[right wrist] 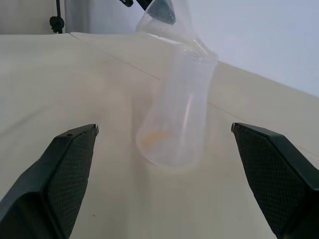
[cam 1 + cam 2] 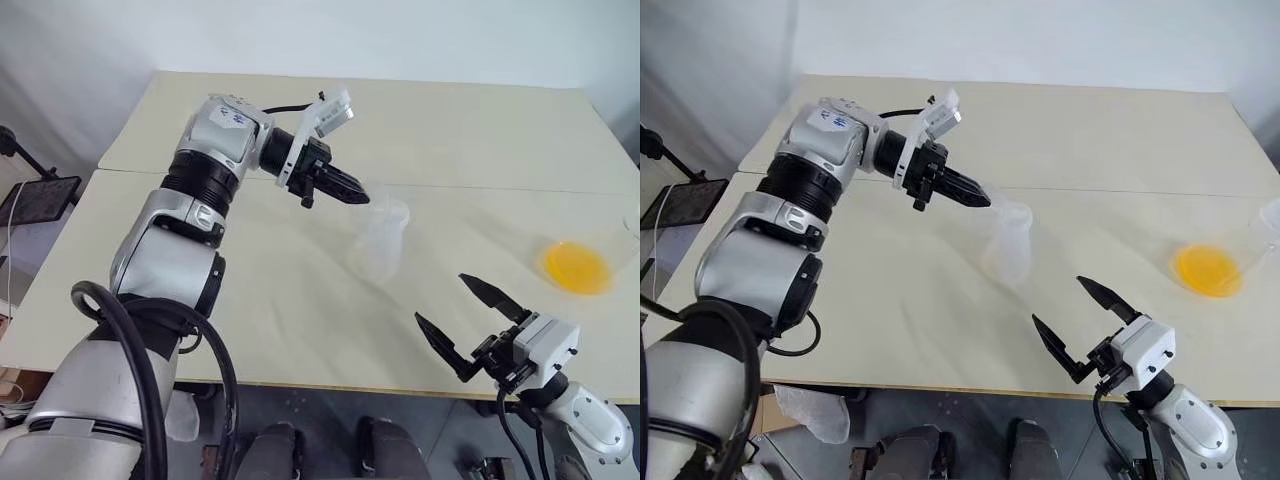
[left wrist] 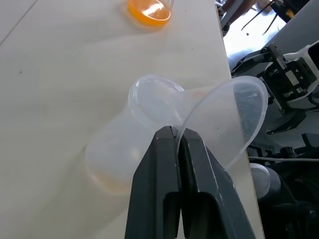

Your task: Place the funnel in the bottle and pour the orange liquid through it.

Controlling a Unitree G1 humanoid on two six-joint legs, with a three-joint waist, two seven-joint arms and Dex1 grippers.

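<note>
The clear bottle (image 2: 378, 248) stands upright near the middle of the table. My left gripper (image 2: 360, 193) is shut on the rim of the small clear funnel (image 3: 224, 119). It holds the funnel tilted, with the spout at the bottle's mouth (image 1: 199, 50). Whether the spout sits inside the neck I cannot tell. The orange liquid (image 2: 577, 267) lies in a clear vessel at the table's right side, away from both grippers. My right gripper (image 2: 440, 298) hovers open by the table's near edge, pointing at the bottle (image 1: 174, 119) with nothing between its fingers.
The cream table (image 2: 300, 300) has a seam running across it behind the bottle. The near edge (image 2: 330, 385) passes just under my right gripper. A black stand (image 2: 40, 195) stands off the table on the left.
</note>
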